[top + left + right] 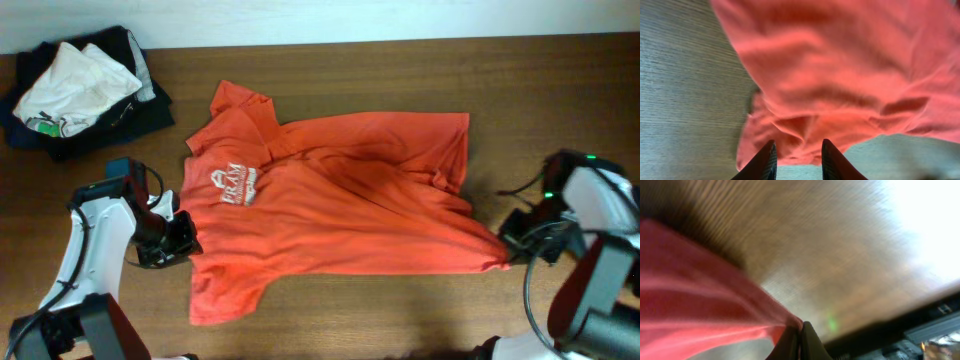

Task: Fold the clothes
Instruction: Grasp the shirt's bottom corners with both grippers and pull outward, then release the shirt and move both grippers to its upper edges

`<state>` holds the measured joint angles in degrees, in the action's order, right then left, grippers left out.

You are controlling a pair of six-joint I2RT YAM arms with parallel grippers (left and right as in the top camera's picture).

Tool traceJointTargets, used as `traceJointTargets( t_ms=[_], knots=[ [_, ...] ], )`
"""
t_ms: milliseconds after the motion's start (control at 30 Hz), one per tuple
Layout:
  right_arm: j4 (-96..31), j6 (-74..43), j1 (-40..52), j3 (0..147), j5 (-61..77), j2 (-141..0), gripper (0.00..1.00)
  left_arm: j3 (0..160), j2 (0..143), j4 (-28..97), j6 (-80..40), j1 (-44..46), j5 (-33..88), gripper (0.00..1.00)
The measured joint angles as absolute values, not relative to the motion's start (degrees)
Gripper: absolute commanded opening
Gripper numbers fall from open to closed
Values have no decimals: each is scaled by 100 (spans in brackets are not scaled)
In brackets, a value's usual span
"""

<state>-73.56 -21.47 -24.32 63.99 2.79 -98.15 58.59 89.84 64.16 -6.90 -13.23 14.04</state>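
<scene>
**Ana:** Where is the shirt?

**Ben:** The orange-red T-shirt (340, 200) lies spread out in the middle of the wooden table (400, 320). The letters face up, and it has lots of wrinkles.

**Ana:** Who has got hold of it?

**Ben:** The right gripper (507, 250) is pressed together on the bottom corner of the shirt. The left gripper (799, 142) is by the sleeve end. Its fingers stand a little apart above the shirt, with nothing between them. I think it is not pinching yet.

**Ana:** What could go wrong?

**Ben:** If only the right one pulls, the shirt may slide or bunch up instead of folding. The left fingers might catch only a tiny bit of the edge and lose it.

**Ana:** Any box or basket?

**Ben:** None that I can see. A dark garment (150, 110) with a white cloth (75, 80) on top sits in a heap at the far left corner of the table.
</scene>
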Motion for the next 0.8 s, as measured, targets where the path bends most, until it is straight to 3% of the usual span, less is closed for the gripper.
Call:
traceJointTargets(
  t_ms=[100, 167, 200, 233, 267, 300, 367, 467, 600, 800],
  knots=[
    [-7767, -2217, -3015, 6578, 255, -8759, 4, 5854, 8689, 6412, -690, -1323, 1562, 32],
    [-7931, -2226, -3361, 6598, 252, -7797, 10, 5848, 8272, 6392, -690, -1323, 1610, 42],
    [-7975, -2165, -3422, 6613, 257, -7389, 35, 5848, 8125, 6364, -685, -1317, 1623, 47],
    [-8027, -2102, -3426, 6619, 261, -7094, 76, 5843, 7959, 6307, -696, -1282, 1664, 54],
    [-8108, -2075, -3426, 6622, 283, -6812, 93, 5843, 7874, 6254, -714, -1227, 1697, 61],
    [-8221, -2038, -3426, 6624, 283, -6486, 99, 5843, 7815, 6206, -696, -1155, 1743, 65],
    [-8296, -1894, -3426, 6624, 414, -6156, 99, 5841, 7800, 6066, -727, -921, 1857, 74],
    [-8281, -1671, -3426, 6622, 751, -6178, 99, 5839, 7874, 5725, -735, -497, 1914, 74],
    [-8003, -1426, -3426, 6622, 1063, -6475, 99, 5837, 8357, 5159, -928, -64, 1957, 73],
    [-7605, -980, -3253, 6626, 1732, -7310, 96, 5828, 9564, 3948, -1031, -49, 1955, 63]
  ],
)
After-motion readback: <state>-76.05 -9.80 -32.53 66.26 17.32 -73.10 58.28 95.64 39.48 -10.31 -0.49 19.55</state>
